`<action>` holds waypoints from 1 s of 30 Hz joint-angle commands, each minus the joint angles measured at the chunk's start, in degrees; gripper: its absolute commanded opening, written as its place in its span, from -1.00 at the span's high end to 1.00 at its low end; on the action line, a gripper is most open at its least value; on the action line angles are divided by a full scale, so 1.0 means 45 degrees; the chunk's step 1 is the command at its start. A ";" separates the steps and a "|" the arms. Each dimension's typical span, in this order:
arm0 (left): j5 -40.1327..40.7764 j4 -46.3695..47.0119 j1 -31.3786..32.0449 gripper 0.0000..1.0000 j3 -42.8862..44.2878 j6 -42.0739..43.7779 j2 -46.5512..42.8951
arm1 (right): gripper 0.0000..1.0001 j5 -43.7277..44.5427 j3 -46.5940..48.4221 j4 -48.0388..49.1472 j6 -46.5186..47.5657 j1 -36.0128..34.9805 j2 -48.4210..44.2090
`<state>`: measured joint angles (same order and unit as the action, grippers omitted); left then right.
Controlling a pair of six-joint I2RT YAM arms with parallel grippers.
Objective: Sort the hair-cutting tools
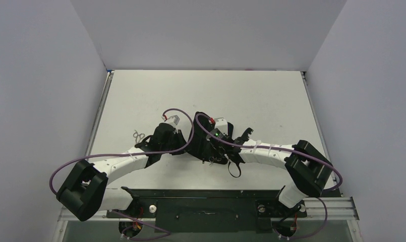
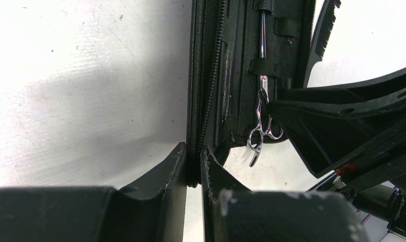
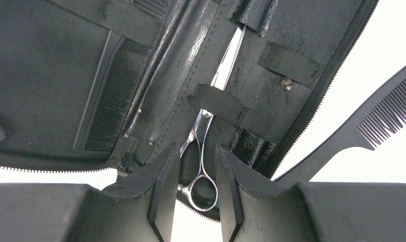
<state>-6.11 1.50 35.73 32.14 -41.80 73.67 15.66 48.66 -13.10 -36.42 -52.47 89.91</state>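
Black rectangular zip case (image 3: 49, 50): it lies open under both grippers. The fabric walls look soft, so I judge it will bend and drag along if a tool is pulled out of it.
Left gripper (image 2: 193, 164): closed tightly on the zip edge of the case, which stands between its fingers.
Right gripper (image 3: 198, 151): the jaws are partly closed, with one finger on each side of the scissors' finger ring. I cannot tell if they press it.
Slim black plastic comb with tail handle (image 3: 372, 126): it is on the table outside the case, to the right of the right gripper. Probably light, stiff and a little slippery, so best taken at the handle.
Thin silver metal scissors (image 3: 200, 126): in the case, with the ring between the right fingers and the blades ahead under a black elastic strap (image 3: 218, 103). Likely light, rigid and smooth. I would hold them at the ring and pull along the blades.
Writing: no brand or label can be read.
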 commanded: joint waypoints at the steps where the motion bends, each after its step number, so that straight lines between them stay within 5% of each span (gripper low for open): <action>1: 0.0086 0.0173 0.0068 1.00 -0.0015 0.0106 -0.0230 | 0.42 0.0529 0.0409 -0.0419 0.0018 -0.0280 0.0060; 30: 0.0146 0.0055 0.0470 1.00 -0.0062 0.0105 -0.0112 | 0.80 0.0955 0.0738 -0.0433 -0.0718 0.0082 0.1202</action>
<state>-4.91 1.52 36.73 32.05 -41.80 73.67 18.37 49.45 -15.53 -38.68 -53.23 93.69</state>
